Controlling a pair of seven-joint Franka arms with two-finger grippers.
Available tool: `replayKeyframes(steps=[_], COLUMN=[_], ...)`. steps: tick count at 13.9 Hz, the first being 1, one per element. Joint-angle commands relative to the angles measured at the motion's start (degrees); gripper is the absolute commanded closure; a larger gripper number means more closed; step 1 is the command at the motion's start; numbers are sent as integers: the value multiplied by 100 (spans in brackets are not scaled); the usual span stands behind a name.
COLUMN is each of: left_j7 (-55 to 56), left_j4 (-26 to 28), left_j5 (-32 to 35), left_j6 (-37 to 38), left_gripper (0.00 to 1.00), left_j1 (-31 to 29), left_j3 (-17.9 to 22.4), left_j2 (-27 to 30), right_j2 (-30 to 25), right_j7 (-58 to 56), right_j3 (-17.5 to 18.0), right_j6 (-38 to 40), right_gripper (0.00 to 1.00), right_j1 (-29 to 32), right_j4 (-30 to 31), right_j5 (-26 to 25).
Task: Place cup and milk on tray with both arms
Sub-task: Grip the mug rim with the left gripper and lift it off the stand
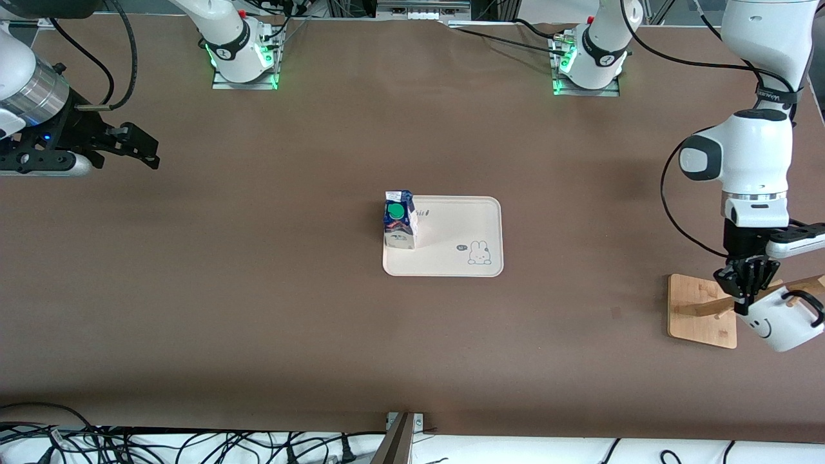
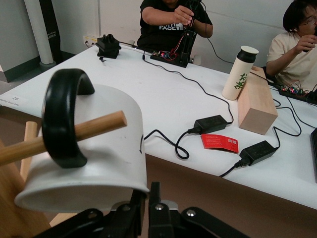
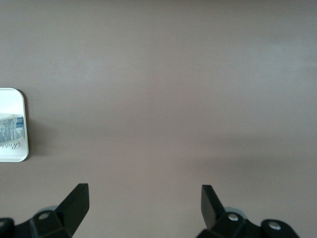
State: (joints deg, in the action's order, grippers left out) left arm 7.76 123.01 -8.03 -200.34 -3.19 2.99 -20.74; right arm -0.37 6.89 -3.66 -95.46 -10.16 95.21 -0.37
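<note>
The small gable-top milk carton (image 1: 399, 219), dark blue and white with a round green screw cap, stands upright on the cream rectangular tray (image 1: 464, 225) with rounded corners and a raised rim, at the tray's corner toward the right arm's end and farther from the front camera. The tray lies near the middle of the brown surface (image 1: 258, 290), and a small rabbit drawing marks its corner nearer the front camera, toward the left arm's end. The white mug (image 1: 780, 322) with a black smiley face and black handle hangs tilted by its handle on a wooden peg (image 2: 94, 128) of the wooden rack with a square base (image 1: 701, 316), at the left arm's end of the surface. The left claw (image 1: 747, 293) is closed on the mug's rim, its black fingers (image 2: 153, 206) pinching the wall at the mouth. The right claw (image 1: 138, 148) hangs above bare surface at the right arm's end, well apart from the tray, its two fingers (image 3: 74, 203) spread wide and holding nothing; that arm waits.
</note>
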Motion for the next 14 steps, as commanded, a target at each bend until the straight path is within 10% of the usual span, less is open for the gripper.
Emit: replayKeyframes(steps=[1, 14], left_j7=[-56, 67], left_j4=[-5, 144], left_j5=[-120, -76], left_j6=[-22, 547], left_gripper=[100, 100], left_j1=[20, 55], left_j3=[18, -843], left_j2=[18, 421], right_j2=[28, 29], right_j7=[6, 14], right_j3=[32, 14], right_j6=[115, 115], right_gripper=[0, 0], right_j1=[-3, -3], right_j4=[-125, -125], right_j5=[-95, -77])
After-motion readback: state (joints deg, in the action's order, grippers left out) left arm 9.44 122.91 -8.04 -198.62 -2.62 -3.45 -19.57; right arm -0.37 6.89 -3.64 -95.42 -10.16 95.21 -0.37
